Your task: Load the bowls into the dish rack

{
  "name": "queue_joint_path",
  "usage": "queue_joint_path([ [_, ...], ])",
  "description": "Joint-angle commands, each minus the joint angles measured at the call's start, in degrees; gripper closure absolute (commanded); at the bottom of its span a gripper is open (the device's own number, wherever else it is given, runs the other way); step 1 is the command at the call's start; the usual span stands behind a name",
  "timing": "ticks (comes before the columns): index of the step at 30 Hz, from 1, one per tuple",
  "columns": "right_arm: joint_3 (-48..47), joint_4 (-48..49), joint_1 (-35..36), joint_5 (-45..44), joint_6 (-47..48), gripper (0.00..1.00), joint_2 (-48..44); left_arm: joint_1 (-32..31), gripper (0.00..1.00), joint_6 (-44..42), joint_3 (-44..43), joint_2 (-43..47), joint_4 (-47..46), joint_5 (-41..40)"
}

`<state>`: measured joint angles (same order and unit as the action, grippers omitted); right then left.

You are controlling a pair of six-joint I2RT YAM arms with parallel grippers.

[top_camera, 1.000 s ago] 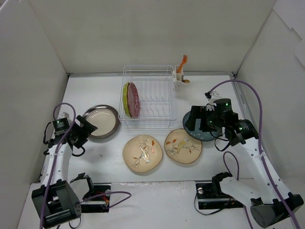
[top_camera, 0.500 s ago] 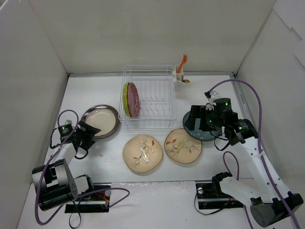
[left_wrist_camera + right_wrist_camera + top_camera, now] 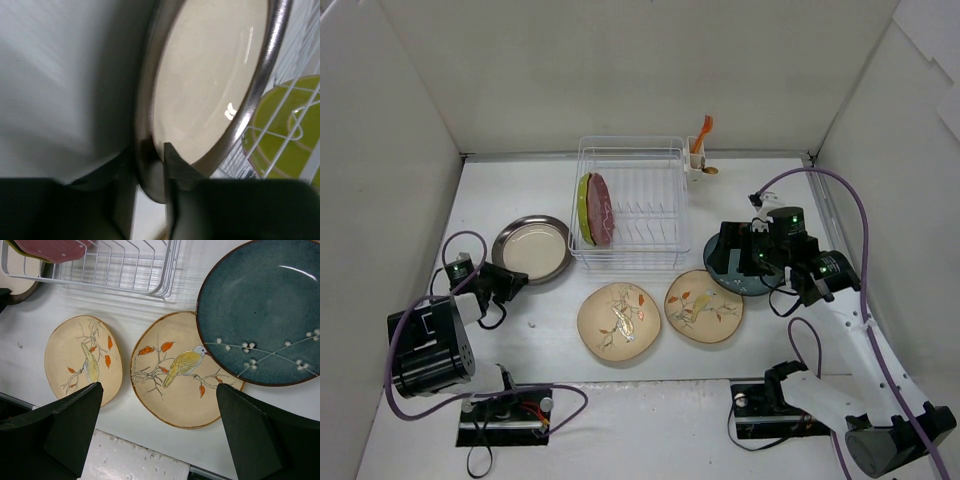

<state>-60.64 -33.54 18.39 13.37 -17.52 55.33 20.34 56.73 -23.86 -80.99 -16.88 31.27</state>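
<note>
A grey-rimmed bowl (image 3: 532, 250) with a cream inside lies left of the dish rack (image 3: 630, 205). My left gripper (image 3: 510, 281) is shut on its near rim. In the left wrist view the jaws (image 3: 150, 152) pinch that bowl's rim (image 3: 210, 85). A lime green bowl (image 3: 584, 210) and a pink bowl (image 3: 601, 210) stand upright in the rack. Two cream bird-print bowls (image 3: 618, 318) (image 3: 703, 305) lie in front of it. My right gripper (image 3: 159, 386) hangs open above the table, over the edge of the dark teal bowl (image 3: 260, 315).
A white utensil cup (image 3: 698, 168) with an orange utensil hangs at the rack's far right corner. White walls close in the table on the left, back and right. Both arm bases sit along the near edge.
My left gripper has slid in to the grey-rimmed bowl's near rim and shut on it, and the bowl has shifted slightly away. The right arm has not moved.
</note>
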Motion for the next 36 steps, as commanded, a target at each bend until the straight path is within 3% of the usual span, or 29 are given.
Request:
queue_joint_path([
  [1,0.5,3.5,-0.2,0.7,-0.1,0.06,-0.2,0.7,0.87,1.3,-2.5,-1.5,-5.4,0.1],
  [4,0.3,3.9,-0.2,1.6,0.0,0.06,0.2,0.7,1.00,1.6,-3.4,-0.7,-5.1,0.8],
  [7,-1.5,4.0,0.5,3.3,0.6,0.06,0.7,1.3,1.00,-0.5,-5.8,3.0,-0.6,0.7],
  [11,-5.4,3.9,5.4,3.0,2.3,0.07,3.4,1.3,1.00,-4.6,-12.4,10.0,15.0,-2.7],
  [19,-14.9,3.9,14.3,1.6,6.3,0.10,11.5,1.3,1.00,-8.9,-31.3,19.4,37.4,-6.7],
  [29,-26.7,4.3,25.3,1.4,13.3,0.11,18.7,-2.3,1.00,-13.7,-59.4,16.9,58.3,-8.5],
  [36,-32.2,4.3,29.6,2.8,20.5,0.11,21.3,-7.8,1.00,-12.3,-69.2,16.8,63.3,-8.5],
])
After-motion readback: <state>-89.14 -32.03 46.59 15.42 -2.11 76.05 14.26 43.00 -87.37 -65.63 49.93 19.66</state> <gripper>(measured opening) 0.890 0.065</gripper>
